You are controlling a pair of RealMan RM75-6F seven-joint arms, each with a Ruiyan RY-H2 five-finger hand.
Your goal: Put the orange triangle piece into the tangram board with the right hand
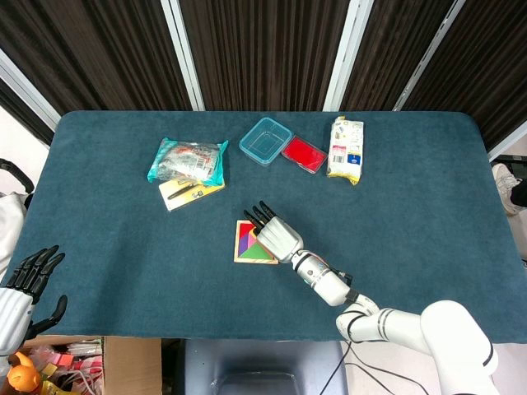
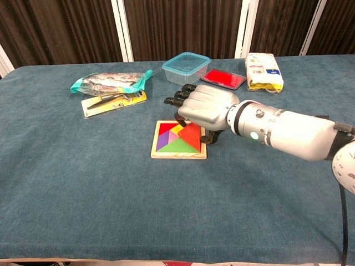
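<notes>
The wooden tangram board (image 2: 177, 155) lies mid-table with red, yellow, purple and green pieces in it. The orange triangle (image 2: 191, 138) lies nearly flat in the board's right part. My right hand (image 2: 205, 105) hovers over the board's far right corner, fingers curled down onto the triangle's upper tip, still pinching it. In the head view the right hand (image 1: 278, 232) covers the right side of the board (image 1: 245, 259) and hides the triangle. My left hand (image 1: 25, 284) hangs off the table's near left corner, fingers spread and empty.
Behind the board stand a clear blue container (image 2: 187, 66), a red lid (image 2: 223, 78) and a white snack packet (image 2: 264, 71). A teal bag (image 2: 111, 83) and a yellow card with a pen (image 2: 113, 101) lie at the back left.
</notes>
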